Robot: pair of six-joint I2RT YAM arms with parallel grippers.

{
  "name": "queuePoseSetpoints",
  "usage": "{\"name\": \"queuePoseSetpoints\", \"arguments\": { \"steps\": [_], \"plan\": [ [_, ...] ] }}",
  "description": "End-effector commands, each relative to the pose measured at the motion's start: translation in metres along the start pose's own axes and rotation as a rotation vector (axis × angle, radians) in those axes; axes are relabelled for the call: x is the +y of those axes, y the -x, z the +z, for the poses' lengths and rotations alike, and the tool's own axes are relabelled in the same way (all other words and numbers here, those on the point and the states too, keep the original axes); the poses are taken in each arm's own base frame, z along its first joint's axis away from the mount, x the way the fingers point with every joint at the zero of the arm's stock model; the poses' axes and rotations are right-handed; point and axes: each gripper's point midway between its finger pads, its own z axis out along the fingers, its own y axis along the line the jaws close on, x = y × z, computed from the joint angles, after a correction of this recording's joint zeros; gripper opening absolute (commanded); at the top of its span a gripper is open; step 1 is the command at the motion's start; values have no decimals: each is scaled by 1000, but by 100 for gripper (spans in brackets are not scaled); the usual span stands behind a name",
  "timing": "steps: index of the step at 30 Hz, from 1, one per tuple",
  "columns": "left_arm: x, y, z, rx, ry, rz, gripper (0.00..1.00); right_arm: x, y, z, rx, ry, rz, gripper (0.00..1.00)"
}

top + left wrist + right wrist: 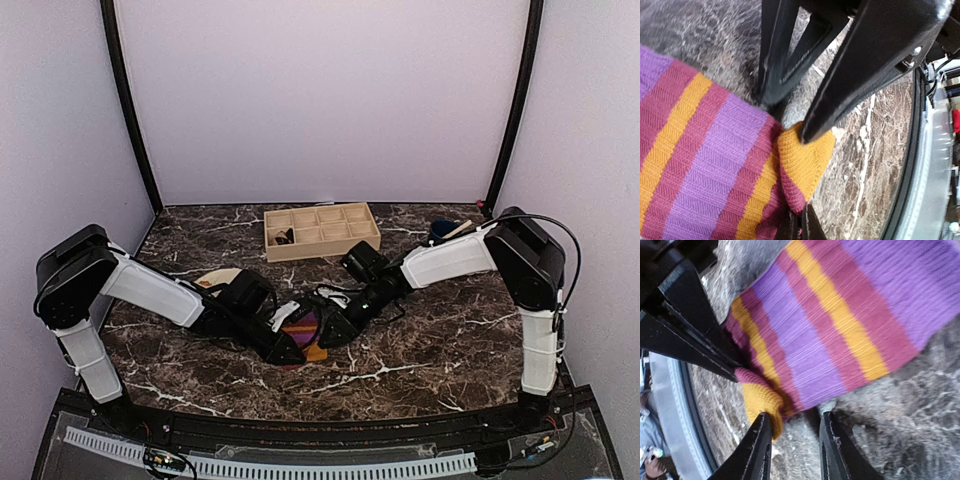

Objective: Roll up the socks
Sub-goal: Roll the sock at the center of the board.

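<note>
**A:** Item one?
**B:** Sock (815, 335), striped purple, magenta and orange. It lies on the bench (440, 330), mid-front, between the two arms. It is nearer than the tray (322, 248) and to the right of the plate (218, 277).

**A:** Condition?
**B:** Mostly flat, with the stripes spread wide in both wrist views. Only the orange toe (805, 160) is bunched and turned up at the end.

**A:** Left end effector (736, 370)?
**B:** Pinched tight on the sock's edge right at the toe, with fabric gathered between the tips.

**A:** Right end effector (795, 422)?
**B:** Jaws partly apart and clamping nothing. One finger touches the orange toe and the other stands just beside the sock's edge. The sock's corner and bare bench show in the gap between them.

**A:** Second sock?
**B:** Not identified. The top view shows something dark in one tray compartment. It is too small to name.

**A:** Progress, in your judgement?
**B:** Early. At most the first tuck at the toe is formed, and no roll of any thickness shows.

**A:** Outstanding?
**B:**
- Nearly the whole length of this sock has to be turned over from the toe and kept tight.
- The second sock is to be found and rolled likewise.
- A slack first turn would likely unravel, so the toe pinch matters.
</note>
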Motion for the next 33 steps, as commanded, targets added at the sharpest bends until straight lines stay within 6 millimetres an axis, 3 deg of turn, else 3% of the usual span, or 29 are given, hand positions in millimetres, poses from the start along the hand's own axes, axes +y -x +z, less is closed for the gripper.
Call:
{"name": "queuePoseSetpoints", "arguments": {
  "steps": [1, 9, 13, 15, 16, 17, 18, 22, 25, 28, 31, 33],
  "plan": [
    [9, -34, 1, 108, -25, -163, 0, -28, -9, -5, -8, -154, 8, 32],
    [10, -32, -3, 104, -101, -265, 0, -35, -4, -31, -116, -314, -65, 33],
    [12, -32, -6, 99, -128, -307, 0, -27, 2, -51, -200, -451, -174, 36],
    [14, -32, -7, 96, -128, -317, 0, -24, 6, -62, -246, -558, -236, 51],
    [15, -32, -7, 97, -127, -319, 0, -22, 9, -69, -282, -613, -263, 65],
    [16, -33, -7, 100, -126, -321, 0, -19, 10, -75, -311, -656, -285, 93],
    [12, -35, -8, 109, -151, -324, 0, -16, 15, -83, -352, -688, -303, 99],
    [15, -40, -7, 121, -149, -339, 0, -9, 32, -109, -541, -757, -312, 100],
    [16, -41, -8, 126, -154, -350, 0, 0, 39, -117, -642, -741, -307, 100],
    [19, -43, -10, 130, -152, -367, 0, 5, 41, -117, -715, -747, -285, 100],
    [23, -45, -11, 131, -148, -387, 0, 15, 42, -105, -686, -698, -371, 100],
    [24, -46, -12, 131, -145, -398, 0, 16, 44, -96, -656, -678, -408, 90]
  ]
}}
